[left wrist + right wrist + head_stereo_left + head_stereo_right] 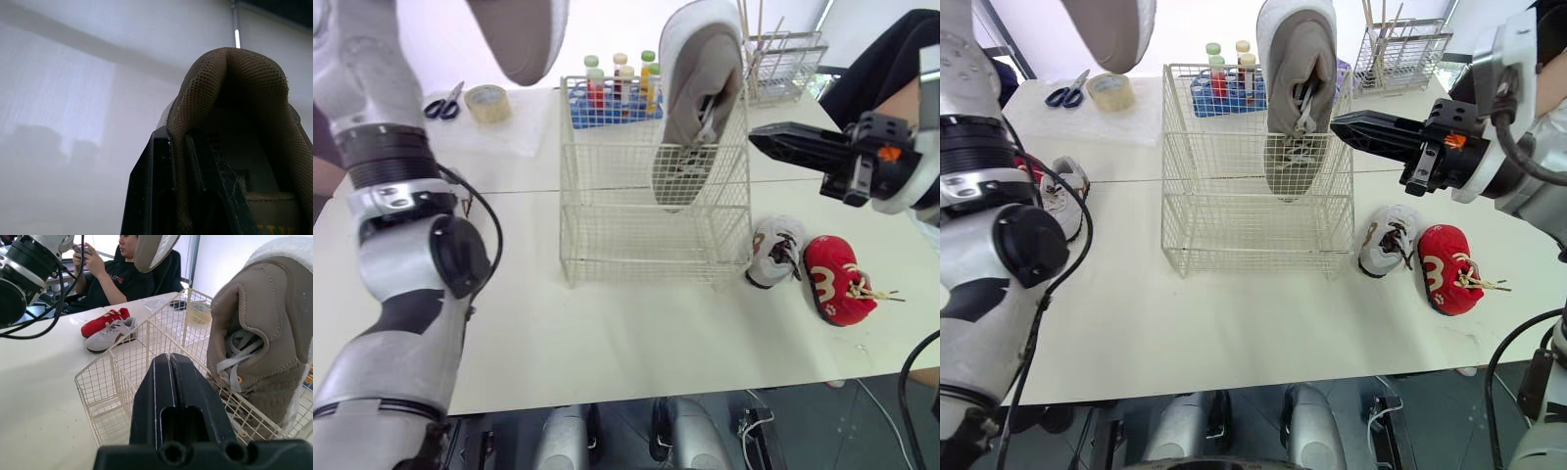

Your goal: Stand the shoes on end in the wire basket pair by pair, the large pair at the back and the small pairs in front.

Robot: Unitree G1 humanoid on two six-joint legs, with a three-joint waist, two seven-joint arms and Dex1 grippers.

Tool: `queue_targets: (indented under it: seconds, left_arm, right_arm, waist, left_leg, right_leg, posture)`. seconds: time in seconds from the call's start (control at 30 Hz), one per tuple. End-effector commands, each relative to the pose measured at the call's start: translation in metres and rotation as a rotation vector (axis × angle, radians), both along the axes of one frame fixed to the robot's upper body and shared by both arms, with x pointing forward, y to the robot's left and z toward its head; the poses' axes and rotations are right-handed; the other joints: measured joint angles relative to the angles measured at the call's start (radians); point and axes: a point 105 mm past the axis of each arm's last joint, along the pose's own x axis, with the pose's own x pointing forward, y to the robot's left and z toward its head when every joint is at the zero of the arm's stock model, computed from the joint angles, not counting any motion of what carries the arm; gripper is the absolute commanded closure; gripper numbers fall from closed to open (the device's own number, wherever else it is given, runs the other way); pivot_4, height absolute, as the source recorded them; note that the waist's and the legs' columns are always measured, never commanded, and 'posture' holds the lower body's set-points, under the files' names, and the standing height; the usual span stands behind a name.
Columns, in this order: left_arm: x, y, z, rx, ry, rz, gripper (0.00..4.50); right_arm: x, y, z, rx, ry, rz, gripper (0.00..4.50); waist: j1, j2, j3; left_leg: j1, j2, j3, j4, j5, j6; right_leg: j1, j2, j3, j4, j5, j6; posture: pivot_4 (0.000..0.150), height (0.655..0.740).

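Wire basket (607, 235) stands in the middle of a white counter (607, 343), and one large taupe shoe (700, 108) stands on end in its right half, toe down and heel up, rising well above the rim, white laces showing. The left arm is lifted high at the back left. Its tool (178, 147) pinches the heel collar of a matching shoe (519, 34), one finger inside and one outside, holding it in the air above the counter. The right arm reaches in level from the right. Its tool (769, 143) is empty, fingers pressed together, its tip just beside the basketed shoe.

Right of the basket lie a small white shoe (775, 250) and a small red shoe (837, 279), side by side. Another small white shoe (1062, 191) lies near the left arm. Behind the basket sit a blue bottle rack (612, 93), a tape roll (487, 103), scissors (443, 103) and a wire rack (788, 59). A seated person (122, 279) is beyond the counter.
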Motion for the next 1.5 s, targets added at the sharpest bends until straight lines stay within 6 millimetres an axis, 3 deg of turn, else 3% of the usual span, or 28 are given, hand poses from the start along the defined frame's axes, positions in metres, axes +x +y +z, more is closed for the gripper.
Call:
queue_targets:
  seconds: [0.03,0.23,0.5,0.93,1.2,1.5]
  left_arm:
    - [-0.026,-0.022,0.019,0.020,-0.149,0.007,4.44]
    - [-0.016,-0.049,-0.001,-0.009,-0.166,0.007,4.44]
    - [-0.003,-0.069,-0.028,-0.022,-0.203,0.089,4.44]
    - [0.005,-0.081,-0.059,-0.020,-0.240,0.144,4.44]
    - [0.026,-0.088,-0.094,-0.024,-0.151,0.172,4.44]
    - [0.024,-0.105,-0.127,0.014,-0.131,0.183,4.44]
  right_arm:
    - [-0.009,0.003,0.009,-0.007,-0.066,0.006,4.50]
    - [-0.013,0.001,0.007,0.001,-0.068,-0.017,4.50]
    - [-0.017,0.005,0.001,0.009,-0.061,-0.041,4.50]
    - [-0.030,0.009,0.006,0.008,-0.055,-0.084,4.50]
    - [-0.037,0.004,0.008,-0.018,-0.039,-0.100,4.50]
    - [-0.038,0.005,0.011,-0.015,-0.042,-0.102,4.50]
  waist:
    - [0.006,0.000,0.000]
    - [0.009,0.000,0.000]
    - [0.009,0.000,0.000]
    - [0.010,0.000,0.000]
    - [0.011,0.000,0.000]
    - [0.012,0.001,-0.003]
  left_leg:
    - [0.000,0.000,0.000,0.001,0.000,0.000]
    - [-0.001,0.000,-0.001,0.006,-0.003,0.005]
    - [-0.002,0.000,-0.001,0.007,-0.003,0.006]
    - [-0.002,0.000,-0.001,0.007,-0.005,0.008]
    - [-0.002,0.000,-0.001,0.008,-0.009,0.015]
    - [0.000,0.000,-0.002,0.009,-0.009,0.016]
  right_leg:
    - [0.000,0.000,0.000,0.000,0.000,0.000]
    - [0.002,0.000,0.000,-0.001,0.001,0.002]
    - [0.002,0.000,0.000,-0.001,0.002,0.003]
    - [0.002,0.000,0.000,-0.002,0.002,0.003]
    - [0.004,-0.001,0.000,-0.001,0.002,0.003]
    - [0.006,-0.001,0.000,-0.001,0.003,0.003]
  posture:
    - [0.150,0.7400]
    - [0.150,0.7400]
    - [0.150,0.7400]
    - [0.150,0.7400]
    - [0.150,0.7400]
    - [0.150,0.7400]
